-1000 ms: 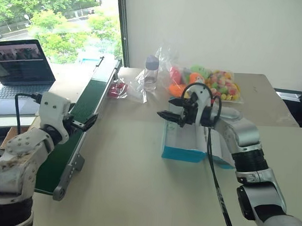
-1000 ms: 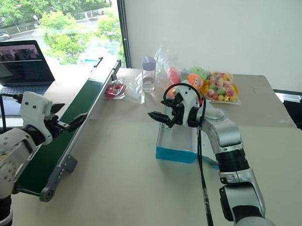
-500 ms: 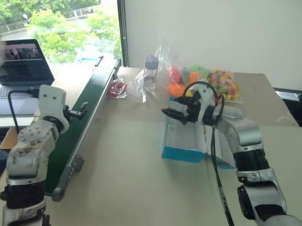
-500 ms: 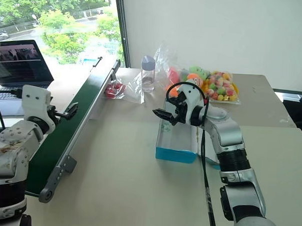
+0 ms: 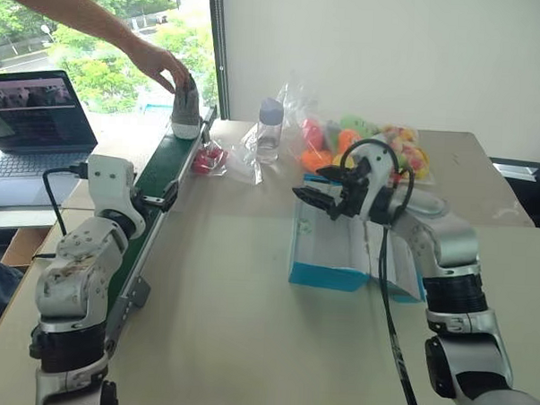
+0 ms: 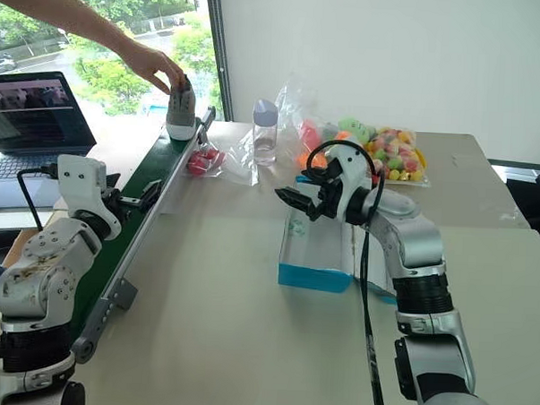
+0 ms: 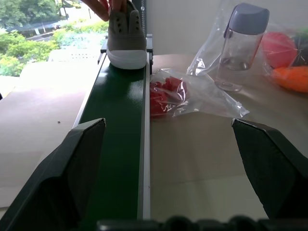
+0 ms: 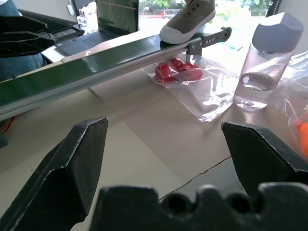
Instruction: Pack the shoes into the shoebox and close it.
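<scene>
The left gripper (image 5: 169, 196) has its two fingers spread wide and holds nothing; it hovers over the near half of the green conveyor belt (image 7: 118, 139). The right gripper (image 6: 292, 201) also has its fingers spread apart and empty, and it hangs just above the far end of the shoebox (image 6: 317, 254).

The shoebox, turquoise outside and white inside, lies open on the beige table (image 5: 228, 344), to the right of the conveyor belt. I cannot tell if anything lies inside it.

One grey sneaker (image 7: 126, 38) with a white sole stands at the far end of the belt, and a person's hand (image 5: 158, 63) holds it from above.

Between the belt and the shoebox, further back, are a clear bag with red pieces (image 7: 166, 91) in it, a clear bottle (image 8: 267, 62) and a clear bag of colourful toys (image 6: 389, 154). A laptop (image 5: 36, 120) is left of the belt.
</scene>
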